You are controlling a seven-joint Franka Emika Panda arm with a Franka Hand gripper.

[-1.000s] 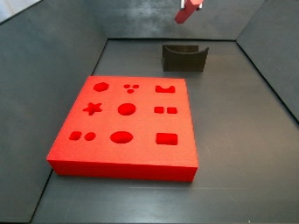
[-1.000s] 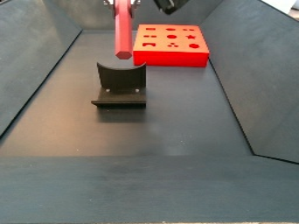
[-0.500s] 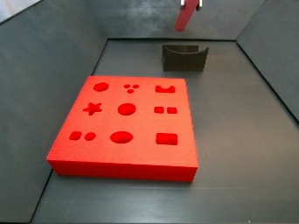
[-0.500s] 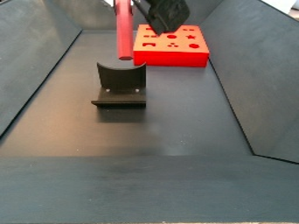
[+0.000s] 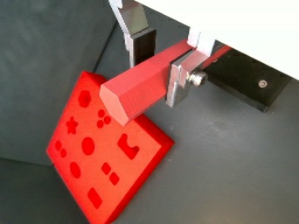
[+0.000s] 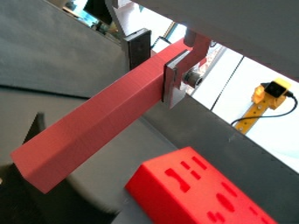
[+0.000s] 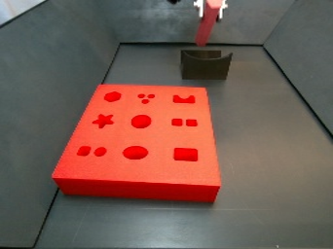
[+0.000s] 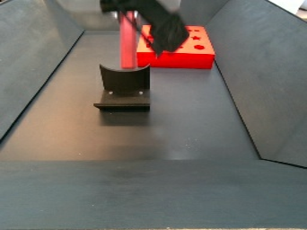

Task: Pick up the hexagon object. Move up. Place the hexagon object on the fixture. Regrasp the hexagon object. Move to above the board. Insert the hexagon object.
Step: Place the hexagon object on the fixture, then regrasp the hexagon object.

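Your claw (image 5: 163, 58) clamps the bar (image 8: 126, 42) at a slant above the fixture (image 8: 122, 86); lowered off-centre, it could miss the notch and topple.

This is a robotics lab test cell. A dark grey floor (image 8: 168, 171) with sloping dark walls (image 7: 58, 58) forms a bare enclosure. Near its far edge stands a dark fixture (image 7: 205, 64), and a bright red board (image 7: 139, 131) with cut-out shapes lies nearer the middle. The gripper (image 5: 163, 63), clamping a red hexagon object (image 6: 100, 122), hangs above the fixture. In a wrist view, a yellow machine (image 6: 267, 94) shows beyond the wall.
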